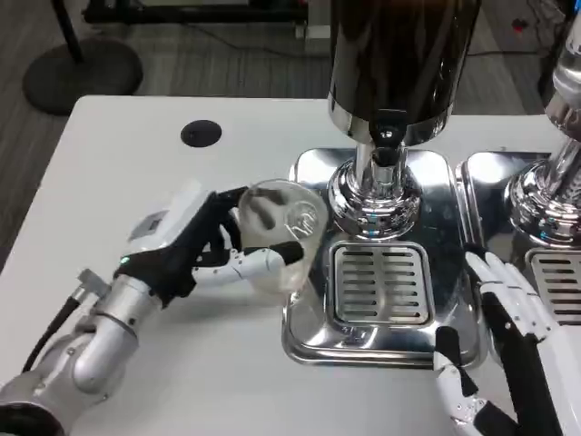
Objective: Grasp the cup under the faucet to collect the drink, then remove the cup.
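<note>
Head camera looks steeply down, close over the table (136, 136).

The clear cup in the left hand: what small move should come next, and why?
Probably carry the clear cup a little further right and set it upright on the slotted drip grate. The left hand holds it tilted over the tray's left edge, short of the faucet spout.

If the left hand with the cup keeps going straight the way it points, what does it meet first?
Probably the dispenser's chrome column above the drip tray: the left hand points right, carrying the cup over the tray's edge. Depth is uncertain.
</note>
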